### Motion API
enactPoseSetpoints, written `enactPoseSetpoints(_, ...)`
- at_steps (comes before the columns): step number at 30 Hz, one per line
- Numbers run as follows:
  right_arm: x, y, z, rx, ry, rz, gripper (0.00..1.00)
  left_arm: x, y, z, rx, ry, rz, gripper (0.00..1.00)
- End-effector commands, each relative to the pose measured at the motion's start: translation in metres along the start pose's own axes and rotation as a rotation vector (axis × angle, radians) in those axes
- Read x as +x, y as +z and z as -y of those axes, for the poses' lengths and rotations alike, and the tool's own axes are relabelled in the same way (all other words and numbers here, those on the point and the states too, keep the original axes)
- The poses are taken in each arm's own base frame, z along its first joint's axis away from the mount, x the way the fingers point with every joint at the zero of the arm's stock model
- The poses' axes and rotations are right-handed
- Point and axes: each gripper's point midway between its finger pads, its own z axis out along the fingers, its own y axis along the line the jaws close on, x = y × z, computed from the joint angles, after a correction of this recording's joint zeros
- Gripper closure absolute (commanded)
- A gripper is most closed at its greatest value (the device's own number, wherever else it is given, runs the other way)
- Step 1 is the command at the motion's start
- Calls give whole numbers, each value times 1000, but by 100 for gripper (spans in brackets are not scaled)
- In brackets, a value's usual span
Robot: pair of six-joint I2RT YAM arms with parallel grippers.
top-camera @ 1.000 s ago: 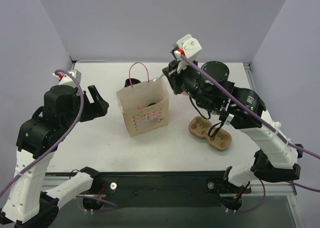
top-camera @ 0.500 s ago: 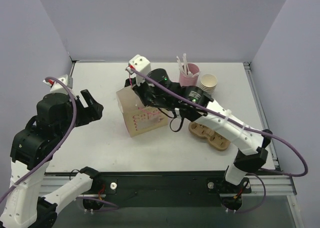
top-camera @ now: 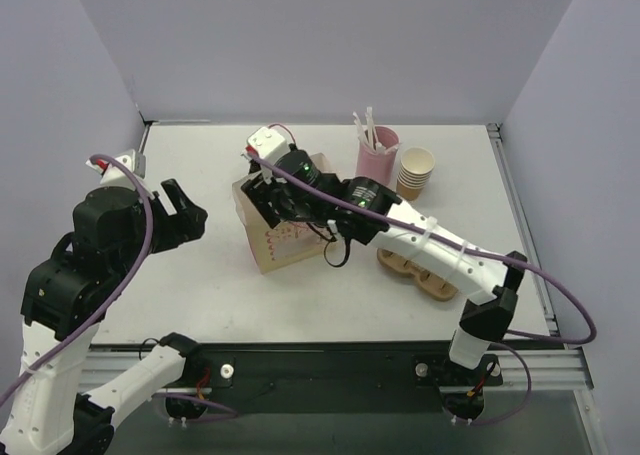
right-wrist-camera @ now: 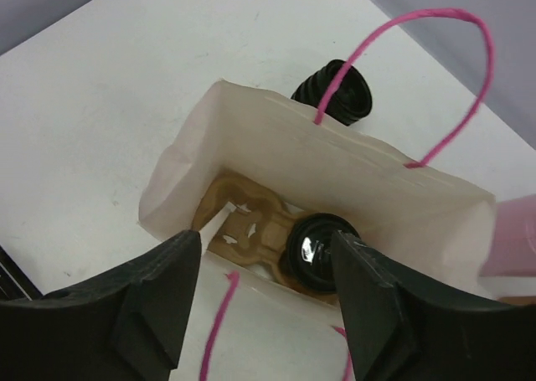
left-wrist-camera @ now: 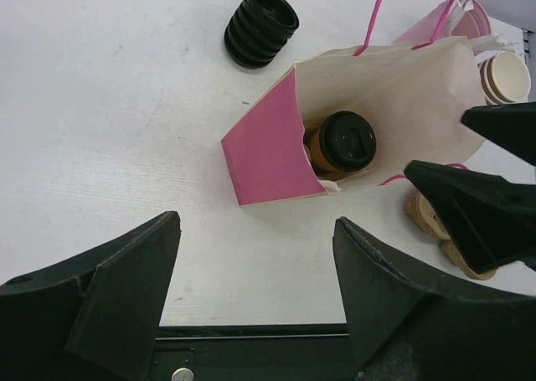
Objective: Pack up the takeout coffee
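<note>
- The right hand (right-wrist-camera: 266, 255) has swung across to above the paper bag (right-wrist-camera: 368, 180); its fingers are spread wide and hold nothing.
- The takeout coffee (right-wrist-camera: 316, 251) sits inside the bag, in a pulp carrier (right-wrist-camera: 247, 222), so packing looks done.
- The left hand (left-wrist-camera: 255, 230) hovers agape and empty.

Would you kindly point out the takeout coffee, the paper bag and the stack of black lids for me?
takeout coffee (left-wrist-camera: 349, 141): left wrist view, centre of its black lid.
paper bag (left-wrist-camera: 268, 146): left wrist view, its pink side panel.
stack of black lids (left-wrist-camera: 261, 25): left wrist view, ribbed side of the stack.
</note>
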Motion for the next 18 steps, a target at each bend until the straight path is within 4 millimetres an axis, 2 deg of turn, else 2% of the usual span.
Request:
enactPoseSetpoints(1,-17,-62,50,161,45,90,27,-15,3,20,92,2,48,17)
enactPoseSetpoints(2,-19,-77,58,180,68,108,20,-19,4,26,117,1,66,17)
enactPoseSetpoints(3,-14,-83,63,200,77,104,14,-20,3,31,149,3,72,17)
enactPoseSetpoints(4,-15,-99,77,252,100,125,9,-18,4,34,168,9,71,16)
enactPoseSetpoints(5,-6,-102,79,269,136,113,8,-25,4,42,206,8,103,17)
enactPoseSetpoints(7,1,-122,90,294,180,123,7,-27,-2,50,274,17,130,17)
enactPoseSetpoints(8,9,-126,92,301,209,115,7,-30,-1,56,306,34,155,17)
enactPoseSetpoints(9,14,-130,92,297,216,111,6,-28,-8,62,360,47,165,17)
enactPoseSetpoints(10,13,-144,95,287,242,137,0,-28,-10,65,388,63,176,16)
enactPoseSetpoints(11,20,-146,96,290,250,131,0,-28,-7,67,405,88,193,16)
enactPoseSetpoints(12,22,-150,97,292,297,141,0,-24,-13,71,450,100,193,16)
enactPoseSetpoints(13,21,-164,103,293,333,170,0,-24,-15,72,461,108,198,16)
enactPoseSetpoints(15,27,-170,103,287,395,185,0,-21,-16,73,478,117,204,16)
enactPoseSetpoints(17,28,-185,109,285,441,220,0,-26,-20,78,509,122,229,15)
enactPoseSetpoints(18,30,-188,110,283,450,225,0,-27,-23,81,534,124,234,3)
